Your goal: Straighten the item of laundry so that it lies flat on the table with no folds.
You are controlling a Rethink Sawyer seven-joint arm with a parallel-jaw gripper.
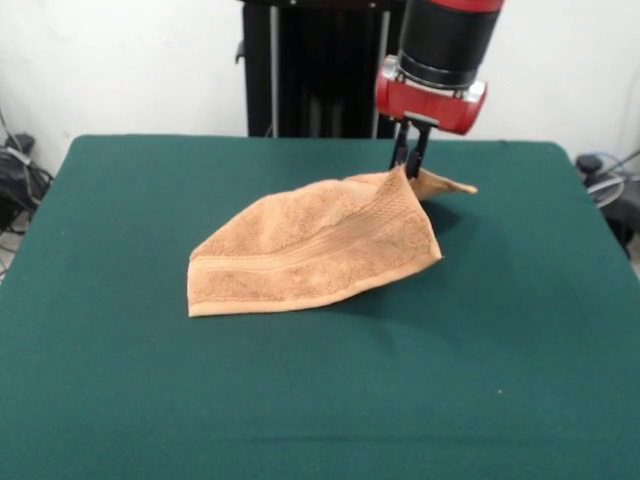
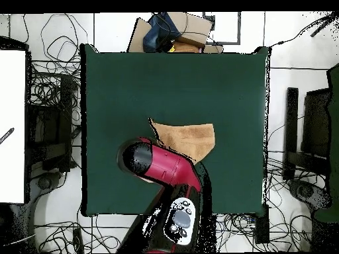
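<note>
- White wall behind, pale floor around, with tangled black cables strewn along both sides of the desk in the overhead view.
- Dark green cloth covers the whole desk, a broad rectangle far bigger than anything lying on it.
- Behind the desk's far edge in the front view stands the black pedestal, at the middle of that edge.
- From above comes the red and black arm; in the overhead view it reaches in from the desk's robot-side edge and hides part of the cloth below it.
- Near the middle of the desk, somewhat toward the robot-side edge, lies the towel, light orange-tan terry with woven band stripes close to its hem.
- One towel side edge is lifted off the desk in a peak; the rest slopes down and rests on the green cloth, doubled over itself rather than flat.
- At that raised peak the jaws are clamped together on the towel's cloth, and a small flap sticks out sideways just beyond them.
</note>
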